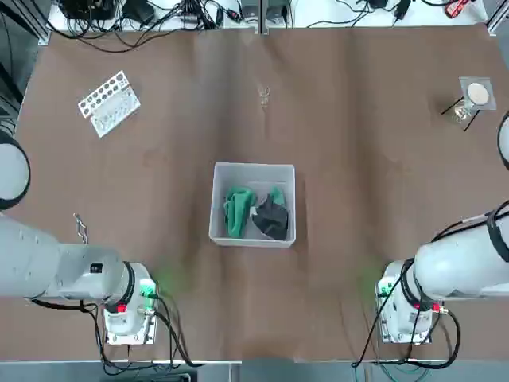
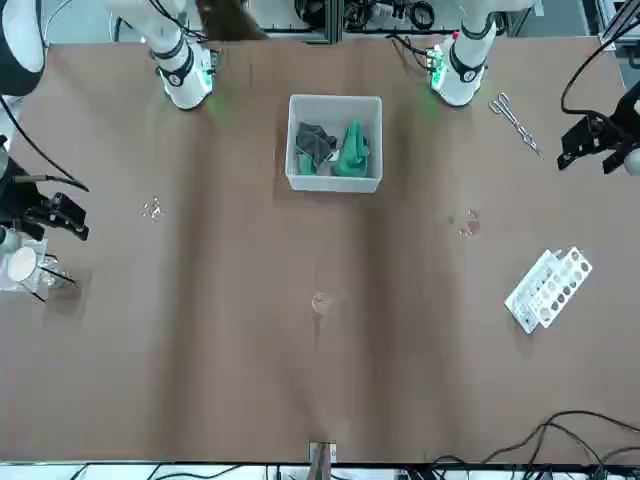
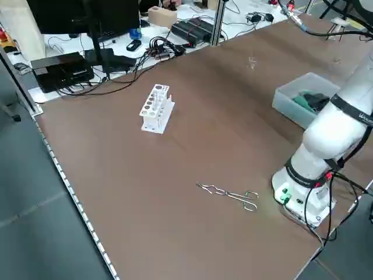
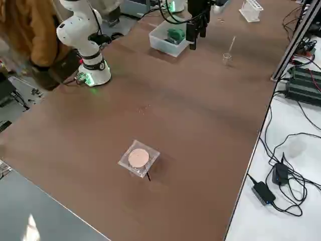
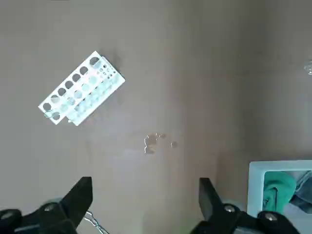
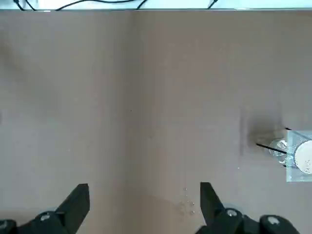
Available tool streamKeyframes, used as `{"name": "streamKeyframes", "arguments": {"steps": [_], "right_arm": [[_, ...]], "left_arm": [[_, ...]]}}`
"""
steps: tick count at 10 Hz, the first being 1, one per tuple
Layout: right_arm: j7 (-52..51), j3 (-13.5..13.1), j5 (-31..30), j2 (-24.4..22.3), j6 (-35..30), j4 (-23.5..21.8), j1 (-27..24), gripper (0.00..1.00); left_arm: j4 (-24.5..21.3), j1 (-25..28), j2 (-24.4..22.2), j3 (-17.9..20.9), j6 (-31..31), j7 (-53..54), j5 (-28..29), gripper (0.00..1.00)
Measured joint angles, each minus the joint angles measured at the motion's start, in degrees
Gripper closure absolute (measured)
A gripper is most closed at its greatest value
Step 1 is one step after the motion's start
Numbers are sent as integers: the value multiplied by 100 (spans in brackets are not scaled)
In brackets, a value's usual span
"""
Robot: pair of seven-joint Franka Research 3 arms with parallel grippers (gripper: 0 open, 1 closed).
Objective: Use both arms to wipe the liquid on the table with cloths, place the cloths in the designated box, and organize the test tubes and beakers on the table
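Note:
The translucent box (image 1: 253, 171) stands mid-table and holds both cloths, the green cloth (image 1: 237, 208) beside the dark cloth (image 1: 272, 216). A white test tube rack (image 1: 109, 103) lies at the far left. A small glass beaker with a test tube (image 1: 264, 95) stands at the far middle. A covered glass beaker (image 1: 475, 97) sits at the far right. Droplets of liquid (image 5: 153, 142) spot the table. My left gripper (image 5: 144, 187) hovers open high above the left side, and my right gripper (image 6: 144, 190) hovers open above the right side. Both are empty.
Metal tongs (image 1: 80, 228) lie near the left arm's base (image 1: 127, 314). More droplets (image 6: 187, 204) lie on the right side of the table. Cables and power gear (image 1: 143, 14) run along the far edge. A person in a brown top (image 4: 25, 40) stands beside the right arm's base.

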Motion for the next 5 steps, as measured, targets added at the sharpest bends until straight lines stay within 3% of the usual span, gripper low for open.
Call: {"name": "streamKeyframes", "arguments": {"steps": [5], "right_arm": [[0,-10,0,0,0,0,-5,0]], "left_arm": [[-17,-37,0,-92,-14,-261,-3,4]]}}
